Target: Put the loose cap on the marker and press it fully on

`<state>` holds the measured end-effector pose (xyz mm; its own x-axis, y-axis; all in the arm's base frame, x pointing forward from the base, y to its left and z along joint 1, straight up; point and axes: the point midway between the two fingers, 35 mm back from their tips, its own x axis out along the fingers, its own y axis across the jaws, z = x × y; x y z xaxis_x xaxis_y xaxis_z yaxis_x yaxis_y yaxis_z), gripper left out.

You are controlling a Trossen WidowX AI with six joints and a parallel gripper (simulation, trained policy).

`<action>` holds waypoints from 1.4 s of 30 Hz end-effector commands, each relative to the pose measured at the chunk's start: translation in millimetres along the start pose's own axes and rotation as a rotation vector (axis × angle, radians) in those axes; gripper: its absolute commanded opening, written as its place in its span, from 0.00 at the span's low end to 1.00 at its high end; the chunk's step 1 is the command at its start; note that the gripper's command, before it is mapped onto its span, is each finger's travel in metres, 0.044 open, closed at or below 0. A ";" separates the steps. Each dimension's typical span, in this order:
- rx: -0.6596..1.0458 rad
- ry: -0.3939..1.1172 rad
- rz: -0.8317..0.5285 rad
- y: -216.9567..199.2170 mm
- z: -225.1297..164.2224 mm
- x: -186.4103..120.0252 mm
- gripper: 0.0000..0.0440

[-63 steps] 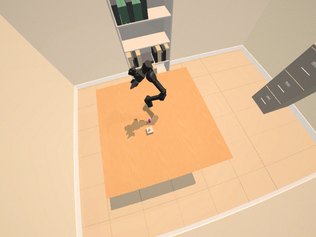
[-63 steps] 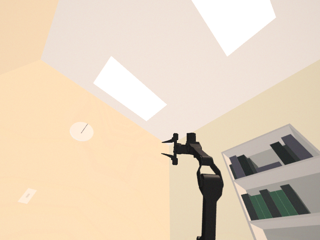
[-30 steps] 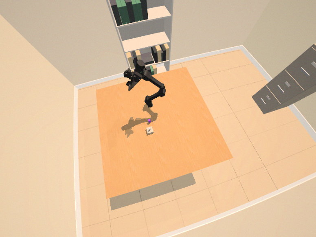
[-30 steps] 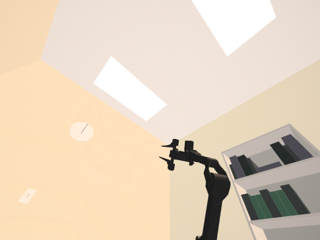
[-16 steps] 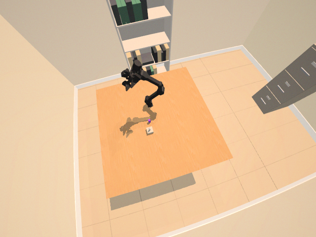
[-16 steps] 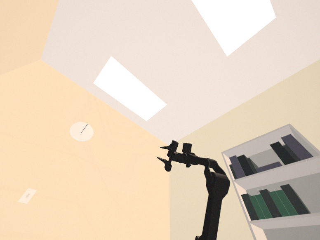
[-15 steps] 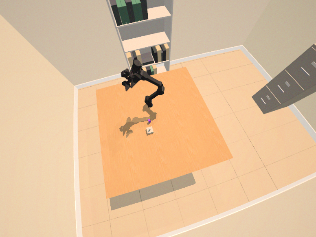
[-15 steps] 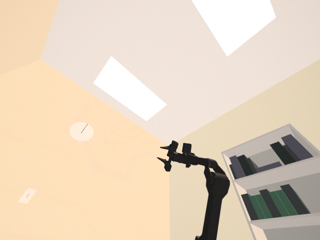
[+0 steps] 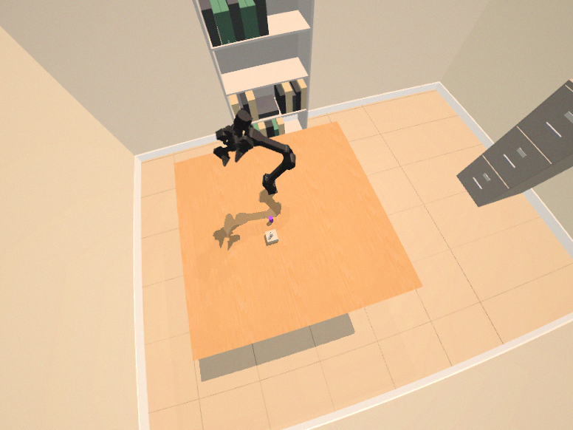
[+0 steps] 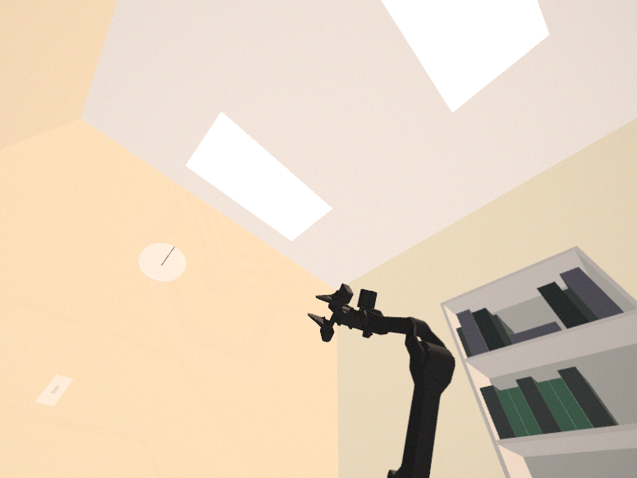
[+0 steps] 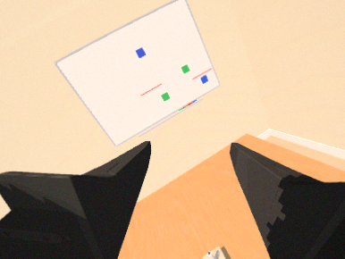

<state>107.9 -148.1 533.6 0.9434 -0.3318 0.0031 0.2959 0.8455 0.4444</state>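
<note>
Spreading apart in front of you in the wrist view, the two black fingers of the gripper [image 9: 231, 162] [image 10: 312, 305] [image 11: 191, 144] frame a wide gap. Your gripper is open, with nothing held between its fingers. It is raised above the table, level with the far-left part of the tabletop in the top view and well apart from the cap. The black arm [image 9: 268, 141] [image 10: 429, 370] behind it bends at the elbow, and in the exterior view its forearm reaches leftward.

Below, on the wooden table [image 9: 323, 254] [image 11: 179, 223], you have the small purple cap [image 9: 270, 219], separate from the marker. Near it, apart and lower in the top view, sits the white block [image 9: 274, 240] [image 11: 220, 251], holding the small grey marker [image 9: 270, 235]. At the bottom edge of the wrist view, you get only part of the block; detail on the marker is too small to tell.

Farther off, beyond your fingers, a whiteboard [image 11: 103, 85] with blue and green squares and red lines hangs on the wall. Elsewhere in the room, you have a bookshelf [image 9: 263, 76] [image 10: 565, 434] with dark, green and tan books, and a tall grey cabinet [image 9: 509, 166].

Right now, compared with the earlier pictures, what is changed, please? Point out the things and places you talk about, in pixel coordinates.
The arm [image 9: 272, 146] [image 10: 424, 398] has swung toward the left of the top view; in the exterior view, the open pincer [image 9: 230, 162] [image 10: 312, 305] [image 11: 189, 146] sits further left and a little lower. Nothing was taken hold of or let go. The purple cap [image 9: 270, 219] and the holder block [image 9: 274, 240] [image 11: 220, 251] stayed put.
</note>
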 end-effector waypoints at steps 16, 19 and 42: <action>-0.194 0.035 0.081 -14.0 -2.3 15.1 0.70; -0.222 0.039 0.094 -15.8 -2.9 17.6 0.70; -0.464 0.049 0.185 -28.6 -7.3 38.5 0.69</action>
<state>130.1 -177.6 517.3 0.9922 -0.1244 0.0026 0.1243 0.9917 0.0322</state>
